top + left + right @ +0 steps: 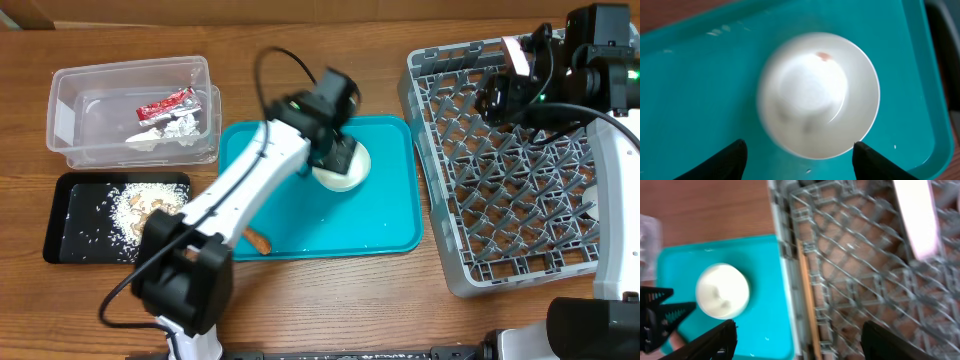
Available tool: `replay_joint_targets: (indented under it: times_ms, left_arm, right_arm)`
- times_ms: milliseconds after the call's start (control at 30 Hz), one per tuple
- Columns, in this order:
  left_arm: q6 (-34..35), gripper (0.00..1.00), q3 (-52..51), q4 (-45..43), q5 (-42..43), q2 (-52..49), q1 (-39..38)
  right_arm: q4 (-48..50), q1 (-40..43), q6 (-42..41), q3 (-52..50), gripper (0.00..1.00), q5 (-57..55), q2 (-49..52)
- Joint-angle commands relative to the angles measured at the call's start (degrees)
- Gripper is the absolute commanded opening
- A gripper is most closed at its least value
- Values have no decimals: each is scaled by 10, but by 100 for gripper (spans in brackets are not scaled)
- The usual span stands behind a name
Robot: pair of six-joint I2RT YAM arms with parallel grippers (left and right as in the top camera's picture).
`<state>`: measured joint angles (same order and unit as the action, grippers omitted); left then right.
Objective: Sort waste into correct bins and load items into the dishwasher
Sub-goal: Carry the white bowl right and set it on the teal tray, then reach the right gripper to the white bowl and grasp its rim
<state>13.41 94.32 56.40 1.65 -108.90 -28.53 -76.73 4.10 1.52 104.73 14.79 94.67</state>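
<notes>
**A:** The dishwasher-loading step is being worked on right now. The small round white bowl point(817, 95) is being passed over by the left claw point(800, 145). It is being carried by the flat teal plastic serving tray point(685, 75), at the end nearest the rack.

**B:** That claw is being held wide apart. Its black fingers point(732, 160) are being shown at either side of the bowl's near rim, with nothing gripped. Whether the rim is being touched cannot be told.

**A:** So, by the look of it, the bowl is being left to the right claw. Then a firm pinch and a lift across to the large square grey plastic lattice dish rack point(500, 170).

**B:** The right claw point(799, 325) is being hovered over that rack, spread open and empty.

**A:** And a small orange carrot point(258, 241) is being left for sorting, near the tray's front edge.
</notes>
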Motion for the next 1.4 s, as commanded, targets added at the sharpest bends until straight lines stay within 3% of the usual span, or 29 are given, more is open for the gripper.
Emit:
replay_joint_targets:
  times_ms: [0,233,500,1100,1267,1367]
  left_arm:
    - [23,73,49,28,-5,57,51]
    - [40,78,53,79,46,125,184]
    - [40,82,53,138,59,146,297]
    - [35,84,53,143,59,146,304]
    - [35,84,53,143,59,146,304]
    - [35,84,53,143,59,146,304]
  right_arm:
    - [24,-24,-3,3,82,69,-2]
    - [54,-115,-3,-24,84,70,19]
    - [55,-185,-33,-25,79,63,124]
    - [73,-219,-74,-25,63,63,316]
    - [80,-229,-93,-25,44,32,337]
    - [81,-230,-112,-25,19,2,338]
